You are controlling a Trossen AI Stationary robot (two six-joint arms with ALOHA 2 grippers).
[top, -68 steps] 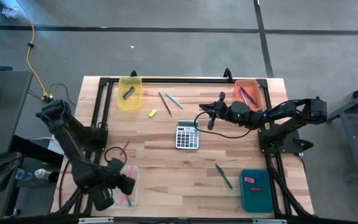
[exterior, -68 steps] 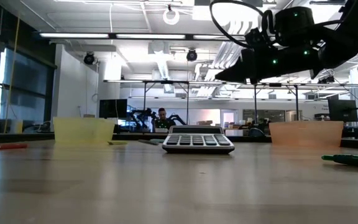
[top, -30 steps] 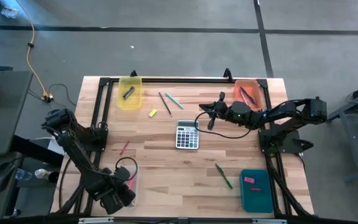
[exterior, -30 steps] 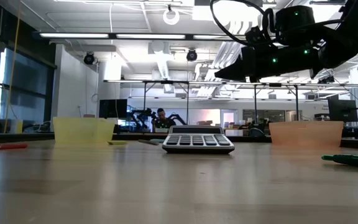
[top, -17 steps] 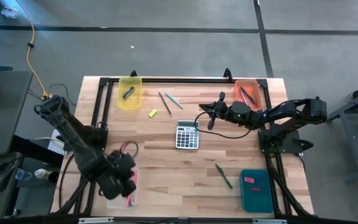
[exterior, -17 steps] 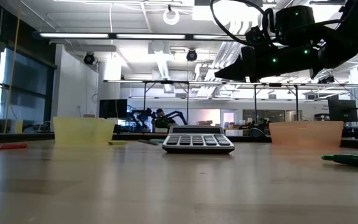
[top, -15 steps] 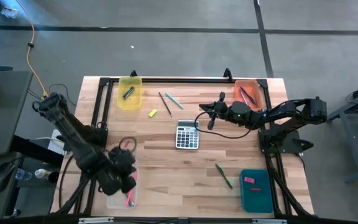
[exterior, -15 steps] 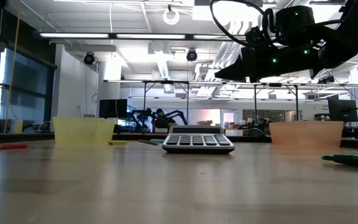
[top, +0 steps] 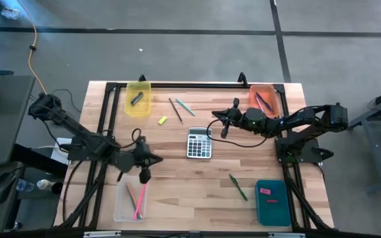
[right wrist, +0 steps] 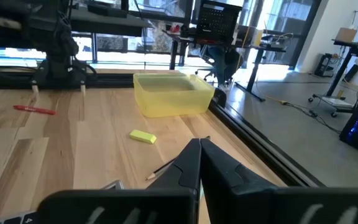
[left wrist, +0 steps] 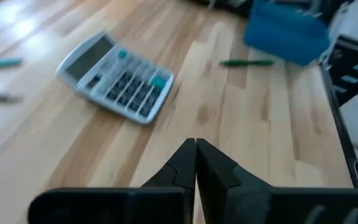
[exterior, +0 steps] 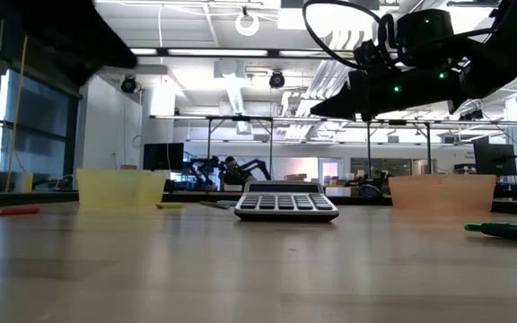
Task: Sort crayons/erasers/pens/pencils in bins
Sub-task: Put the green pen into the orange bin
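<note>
Left jaws [top: 144, 176]: pressed together, empty, over the surface [top: 177, 178] above the clear bin [top: 121, 205].
Right jaws [top: 223, 131]: pressed together, empty, beside the calculator [top: 199, 143].
Clear bin: holds pink pencils [top: 138, 200].
Green pen [top: 238, 187]: near the teal bin [top: 272, 201].

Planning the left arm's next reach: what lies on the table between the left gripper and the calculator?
Nothing: in the high view, only bare wood lies between the shut left gripper and the calculator.
</note>
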